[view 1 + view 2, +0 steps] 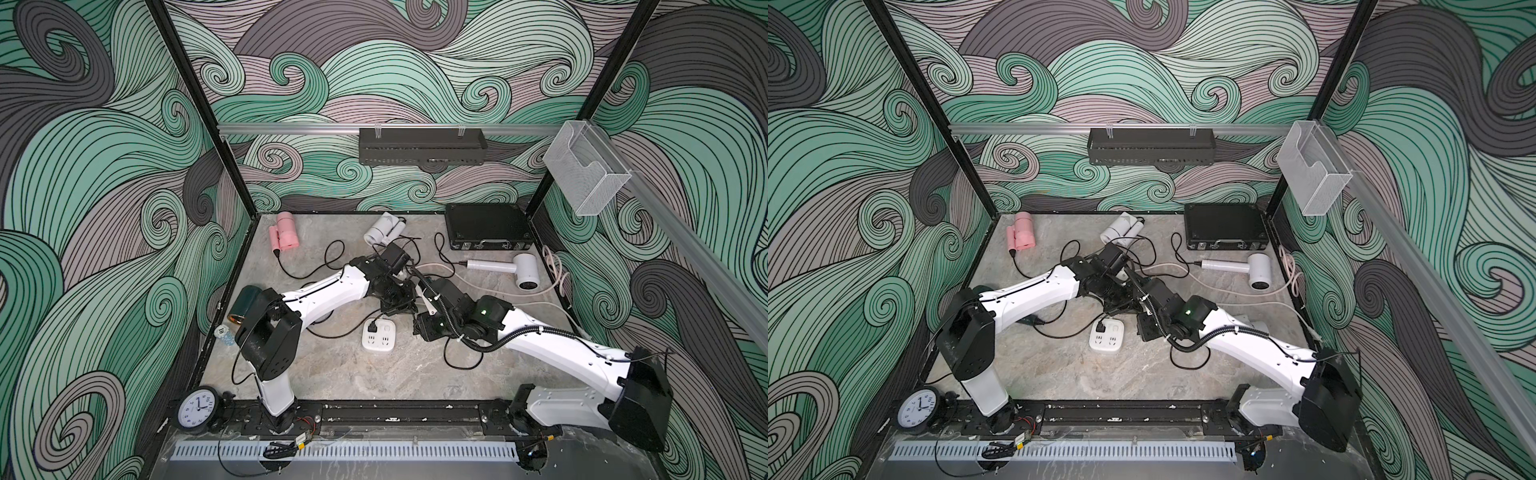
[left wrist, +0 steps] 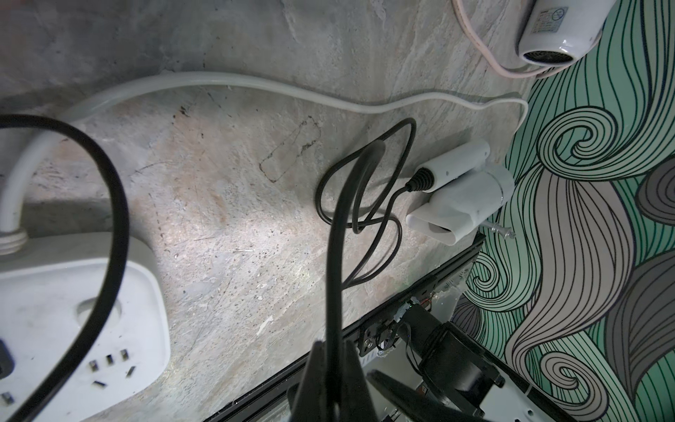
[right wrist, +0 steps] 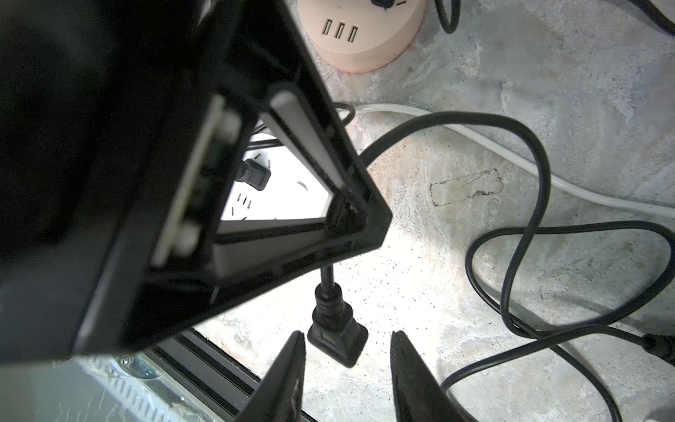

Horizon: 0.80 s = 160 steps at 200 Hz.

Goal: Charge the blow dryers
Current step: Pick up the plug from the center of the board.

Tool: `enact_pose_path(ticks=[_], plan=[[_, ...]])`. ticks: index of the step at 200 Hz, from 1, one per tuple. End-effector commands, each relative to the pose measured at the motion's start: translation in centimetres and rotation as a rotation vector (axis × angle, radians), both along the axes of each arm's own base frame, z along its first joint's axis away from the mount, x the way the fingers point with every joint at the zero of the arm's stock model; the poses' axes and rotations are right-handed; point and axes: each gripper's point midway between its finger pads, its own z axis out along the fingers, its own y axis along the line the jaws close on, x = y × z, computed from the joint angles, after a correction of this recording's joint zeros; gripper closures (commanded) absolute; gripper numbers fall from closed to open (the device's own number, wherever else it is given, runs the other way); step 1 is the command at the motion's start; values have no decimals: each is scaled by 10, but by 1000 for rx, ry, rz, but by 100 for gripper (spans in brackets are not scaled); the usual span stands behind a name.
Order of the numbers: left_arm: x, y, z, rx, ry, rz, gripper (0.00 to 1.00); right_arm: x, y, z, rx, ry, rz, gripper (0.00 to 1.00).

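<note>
My left gripper [image 2: 334,350] is shut on a black cord [image 2: 338,234] that runs off toward a folded white blow dryer [image 2: 464,197] by the wall. That cord's two-prong plug [image 3: 336,329] hangs below the left gripper, between the fingertips of my right gripper [image 3: 349,347]. The right gripper is open, with a gap on both sides of the plug. Both top views show a pink blow dryer [image 1: 284,237], a folded white one [image 1: 382,230] and a white one [image 1: 519,270] near the back. A dark green one [image 1: 245,305] lies behind my left arm.
The square white socket block [image 1: 378,334] lies mid-table with one black plug in it. A round peach socket hub [image 3: 361,33] stands beyond the grippers. Loose black cords [image 3: 540,204] and a white cable [image 2: 255,82] cross the table. A black case [image 1: 486,226] sits at the back right.
</note>
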Motion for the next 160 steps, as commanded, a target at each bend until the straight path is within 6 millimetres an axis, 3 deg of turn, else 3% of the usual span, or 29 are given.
enact_pose_path(ticks=[1, 30, 65, 160], plan=[[10, -11, 14, -46, -50, -14, 100, -2, 1, -6, -23, 26, -19, 54], [10, -12, 15, -53, -50, -16, 100, 1, 10, -2, -1, 6, -18, 50], [10, -12, 13, -54, -48, -15, 100, 2, 16, -1, -17, -1, -11, 58], [8, -13, 8, -82, -18, 3, 100, 2, 30, 9, 1, -49, 19, 62]])
